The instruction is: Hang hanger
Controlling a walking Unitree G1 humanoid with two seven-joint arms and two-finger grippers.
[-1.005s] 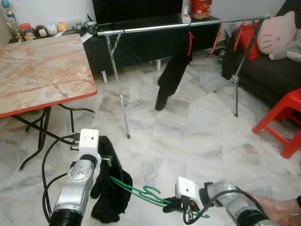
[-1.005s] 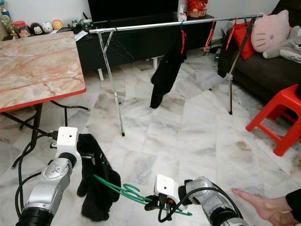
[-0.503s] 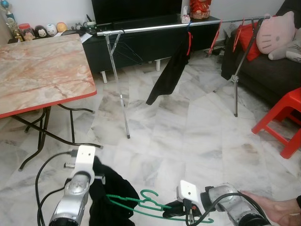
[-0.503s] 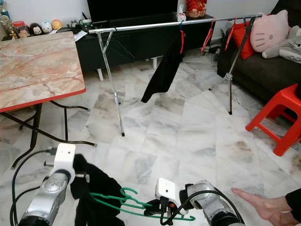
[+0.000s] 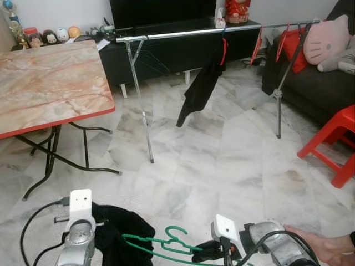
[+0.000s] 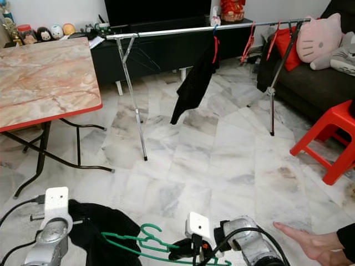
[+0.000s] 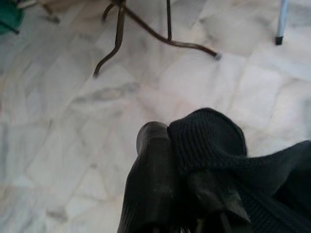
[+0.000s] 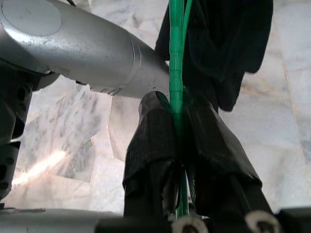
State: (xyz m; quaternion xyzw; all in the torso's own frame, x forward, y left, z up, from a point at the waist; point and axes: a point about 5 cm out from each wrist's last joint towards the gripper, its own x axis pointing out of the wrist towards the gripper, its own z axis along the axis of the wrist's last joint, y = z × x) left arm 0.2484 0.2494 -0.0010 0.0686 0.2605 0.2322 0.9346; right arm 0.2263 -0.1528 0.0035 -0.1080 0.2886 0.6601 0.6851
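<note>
A green hanger lies low in front of me, hook upward, threaded into a black knit garment. My right gripper is shut on the hanger's green wire; it also shows at the bottom of the head view. My left gripper is shut on a fold of the black garment, which covers one finger. A silver clothes rail stands across the room, carrying a black garment on a red hanger and more red hangers.
A marble table with a red edge stands at the left. A red stool and a dark sofa with a pink cat cushion are at the right. A person's bare foot is by my right arm.
My left arm has dropped toward the bottom of the view, taking the black garment down with it. The black garment on the rail has swung.
</note>
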